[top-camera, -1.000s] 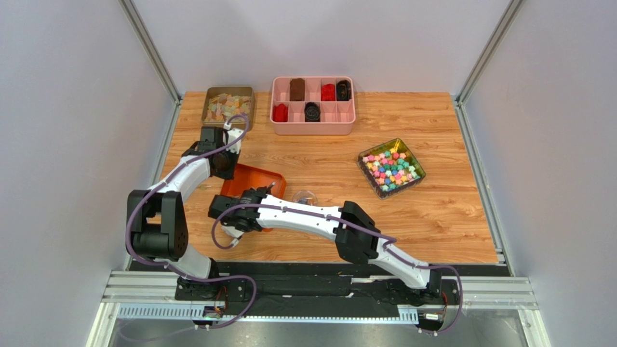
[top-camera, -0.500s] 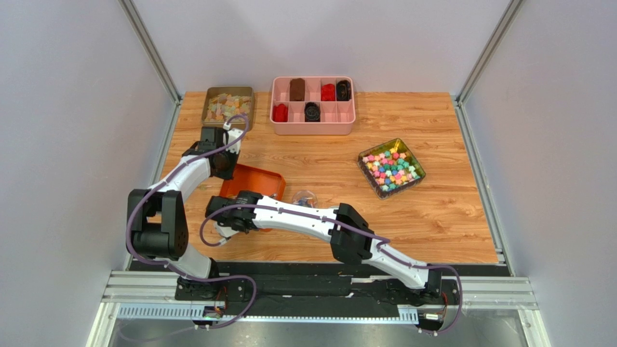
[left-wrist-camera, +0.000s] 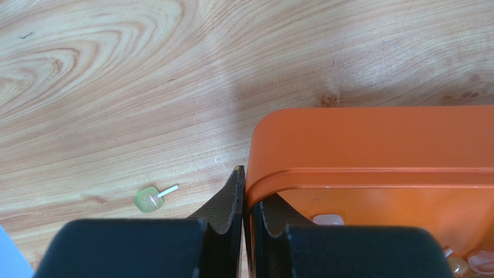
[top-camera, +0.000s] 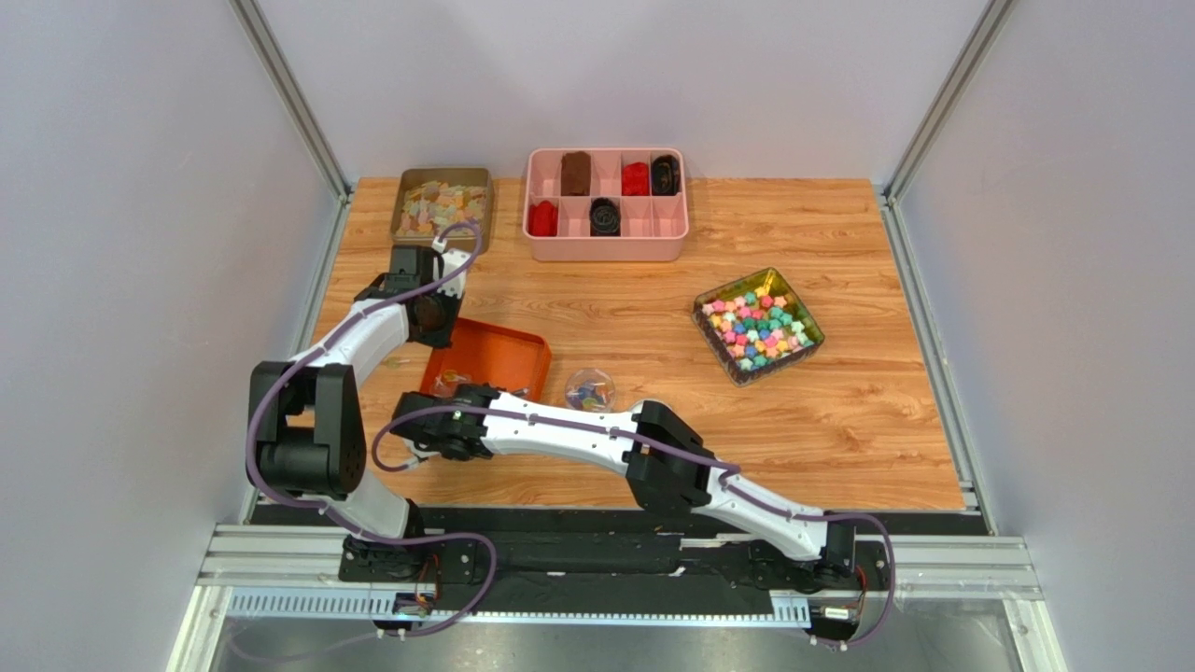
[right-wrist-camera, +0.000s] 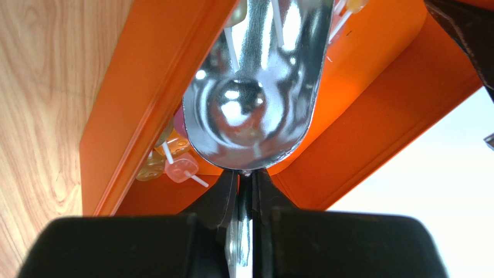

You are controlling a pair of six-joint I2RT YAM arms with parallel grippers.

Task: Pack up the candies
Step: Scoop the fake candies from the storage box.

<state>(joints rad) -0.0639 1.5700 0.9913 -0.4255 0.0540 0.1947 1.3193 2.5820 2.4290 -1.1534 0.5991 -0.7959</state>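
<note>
My left fingers [left-wrist-camera: 231, 202] are nipped tight on the orange tray [left-wrist-camera: 371, 139] wall. My right fingers [right-wrist-camera: 223, 200] clamp the metal scoop [right-wrist-camera: 255, 104] by its handle.

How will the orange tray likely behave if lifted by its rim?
The orange tray looks stiff, thin plastic: probably light. Pinched at one edge by the left gripper, its glossy rim might pivot. Loose candies could slide.

Wood-grain tabletop [top-camera: 842, 406] enclosed on three sides by plain grey wall panels [top-camera: 617, 70]; aluminium posts [top-camera: 288, 91] at rear corners; lighting even.
</note>
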